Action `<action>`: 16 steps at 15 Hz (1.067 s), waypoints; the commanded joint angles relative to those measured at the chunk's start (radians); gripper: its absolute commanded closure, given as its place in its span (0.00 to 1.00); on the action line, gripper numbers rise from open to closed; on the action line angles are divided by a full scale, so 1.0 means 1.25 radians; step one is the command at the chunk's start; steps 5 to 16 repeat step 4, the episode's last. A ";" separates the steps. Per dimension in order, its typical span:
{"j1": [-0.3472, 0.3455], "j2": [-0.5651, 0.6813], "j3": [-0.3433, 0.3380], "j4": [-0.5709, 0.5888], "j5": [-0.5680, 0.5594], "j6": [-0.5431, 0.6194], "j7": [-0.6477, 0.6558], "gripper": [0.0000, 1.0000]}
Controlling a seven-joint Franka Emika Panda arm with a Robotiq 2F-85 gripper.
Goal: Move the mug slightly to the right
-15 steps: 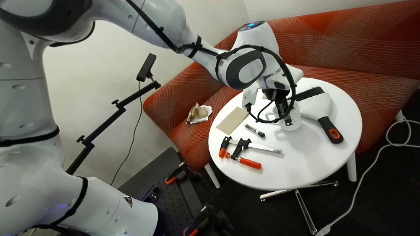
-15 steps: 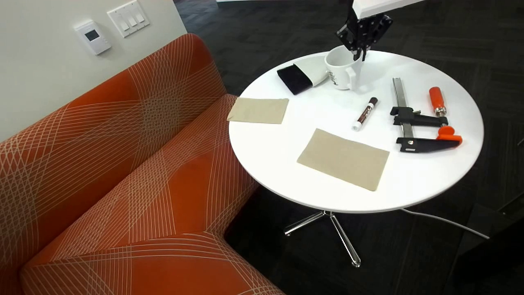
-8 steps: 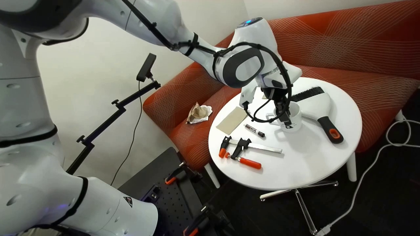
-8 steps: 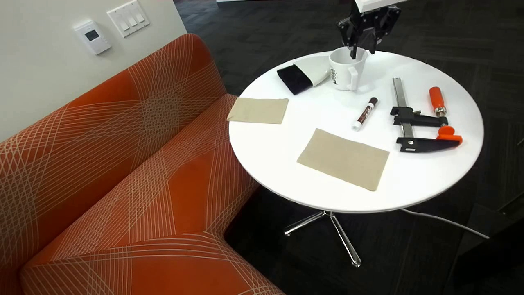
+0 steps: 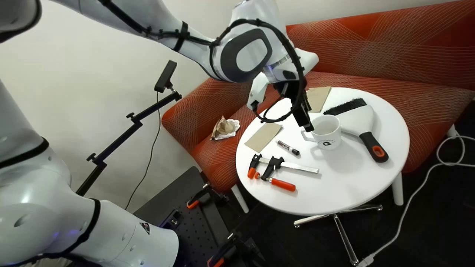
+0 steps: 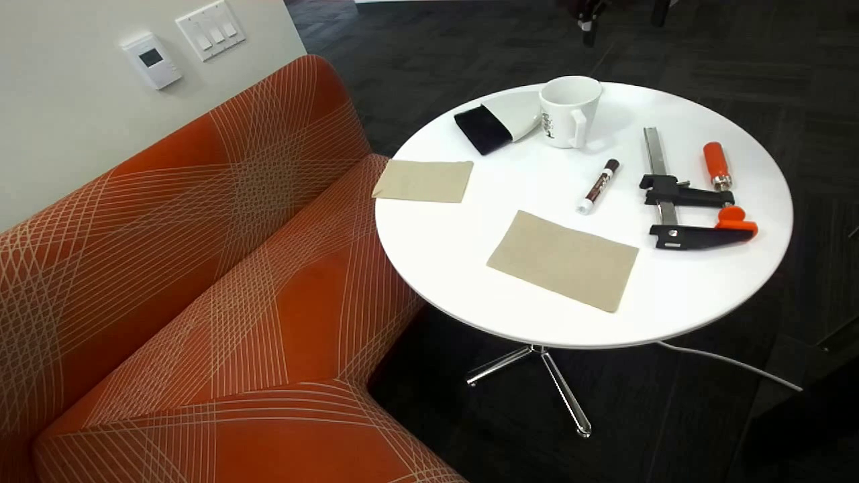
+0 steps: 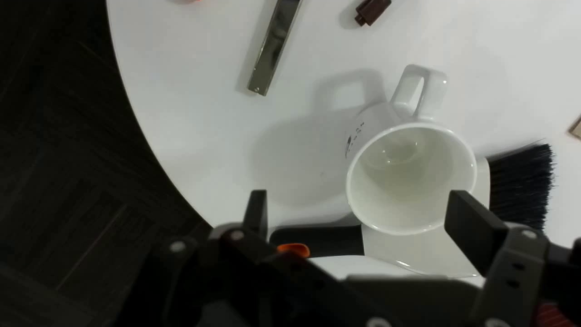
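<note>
The mug (image 5: 328, 136) is white with a small dark print and stands upright on the round white table. In an exterior view the mug (image 6: 565, 117) has its handle turned toward the camera. My gripper (image 6: 624, 30) is raised above the tabletop, apart from the mug. From the wrist view I look down into the mug (image 7: 404, 190), and nothing shows inside it. There the jaws of my gripper (image 7: 358, 194) are spread wide, with nothing held between them. One finger (image 7: 476, 231) overlaps the mug's near rim in the picture.
A white brush (image 5: 358, 120) with black bristles lies right beside the mug. Nearby are a marker (image 6: 597, 188) and a bar clamp (image 6: 671, 194) with red-orange parts. Tan flat pieces (image 6: 564, 261) lie on the table (image 6: 456, 282). A red-orange sofa (image 5: 371, 48) borders it.
My gripper was at the mug's rim; it has opened, risen clear and drawn back toward the arm's base. The mug shifted slightly at first and has stayed put over the last half second.
</note>
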 commanded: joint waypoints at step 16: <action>-0.031 -0.034 0.034 -0.020 -0.027 -0.004 0.008 0.00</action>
